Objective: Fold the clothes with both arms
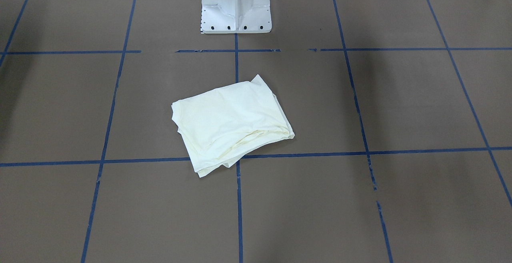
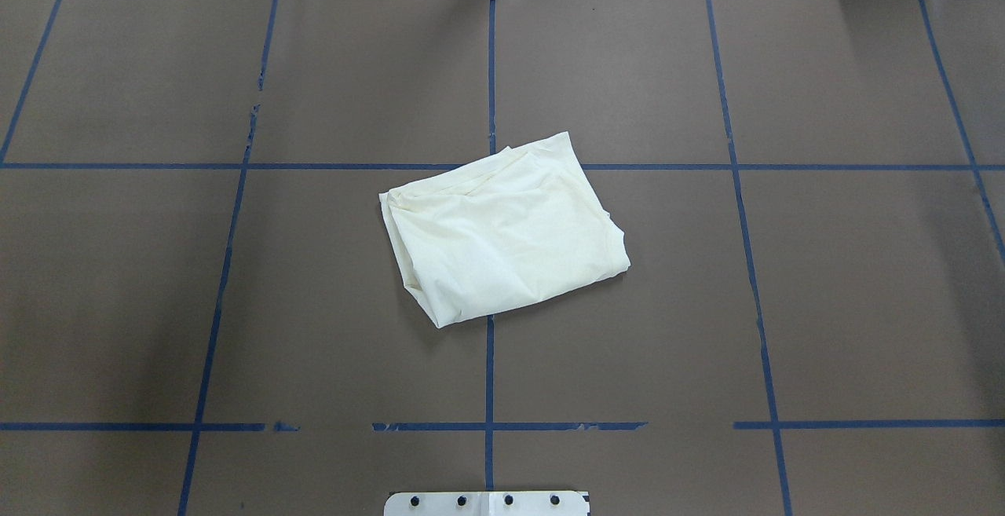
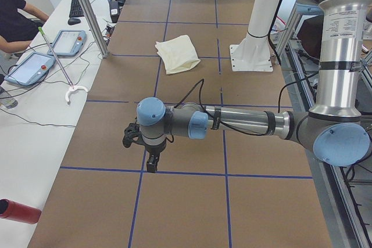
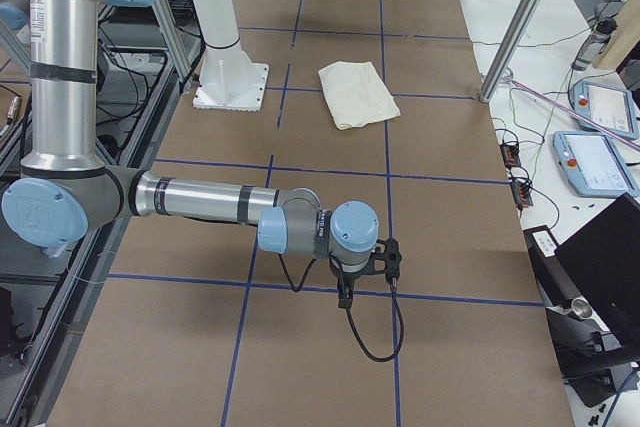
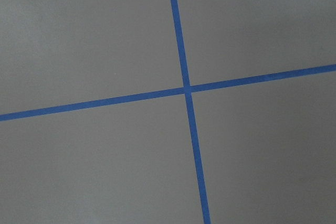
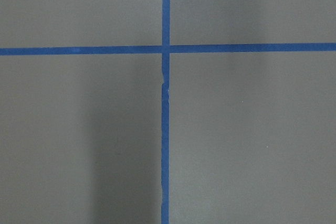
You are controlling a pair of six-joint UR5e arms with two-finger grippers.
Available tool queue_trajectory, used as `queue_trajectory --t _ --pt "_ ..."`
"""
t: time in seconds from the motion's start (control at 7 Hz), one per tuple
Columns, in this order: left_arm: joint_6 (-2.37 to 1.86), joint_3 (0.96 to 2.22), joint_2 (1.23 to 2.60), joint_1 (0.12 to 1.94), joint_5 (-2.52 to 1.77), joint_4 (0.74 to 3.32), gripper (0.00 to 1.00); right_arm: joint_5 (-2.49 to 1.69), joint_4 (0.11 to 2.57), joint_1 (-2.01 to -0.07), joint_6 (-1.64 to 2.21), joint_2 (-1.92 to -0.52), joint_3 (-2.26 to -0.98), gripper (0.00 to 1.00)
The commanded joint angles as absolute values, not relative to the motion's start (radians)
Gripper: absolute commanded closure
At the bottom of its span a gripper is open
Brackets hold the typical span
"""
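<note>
The cream shirt (image 1: 232,123) lies folded into a compact, skewed rectangle at the middle of the brown table (image 2: 502,229). Only plain cream fabric shows; the cat print and lettering are hidden. It lies just in front of the pedestal in the side views (image 3: 177,53) (image 4: 357,94). Both arms are stretched low over the table's far ends, well away from the shirt. The left gripper (image 3: 152,165) and the right gripper (image 4: 345,294) point down over blue tape lines. I cannot tell whether they are open or shut. Both wrist views show only brown paper and a tape cross (image 5: 187,88) (image 6: 165,49).
The white pedestal base (image 1: 236,11) stands behind the shirt. An operators' bench with tablets (image 3: 35,65) (image 4: 595,162) and metal posts (image 3: 87,10) runs along the table's far side. A seated person (image 3: 14,15) is there. A red cylinder (image 3: 17,210) lies at the bench's end.
</note>
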State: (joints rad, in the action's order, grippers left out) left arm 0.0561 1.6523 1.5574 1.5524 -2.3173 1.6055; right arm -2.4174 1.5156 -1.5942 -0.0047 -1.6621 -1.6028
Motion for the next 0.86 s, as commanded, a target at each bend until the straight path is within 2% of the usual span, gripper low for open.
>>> queue_trajectory --t 0.0,0.71 --pt "0.052 1.626 1.554 1.552 -2.318 1.605 0.0 -2.422 1.516 -1.601 -0.005 -1.661 -1.603 0.0" --pt "-0.015 1.611 1.557 1.552 -2.319 1.611 0.0 -2.422 1.514 -1.601 -0.005 -1.651 -1.603 0.0"
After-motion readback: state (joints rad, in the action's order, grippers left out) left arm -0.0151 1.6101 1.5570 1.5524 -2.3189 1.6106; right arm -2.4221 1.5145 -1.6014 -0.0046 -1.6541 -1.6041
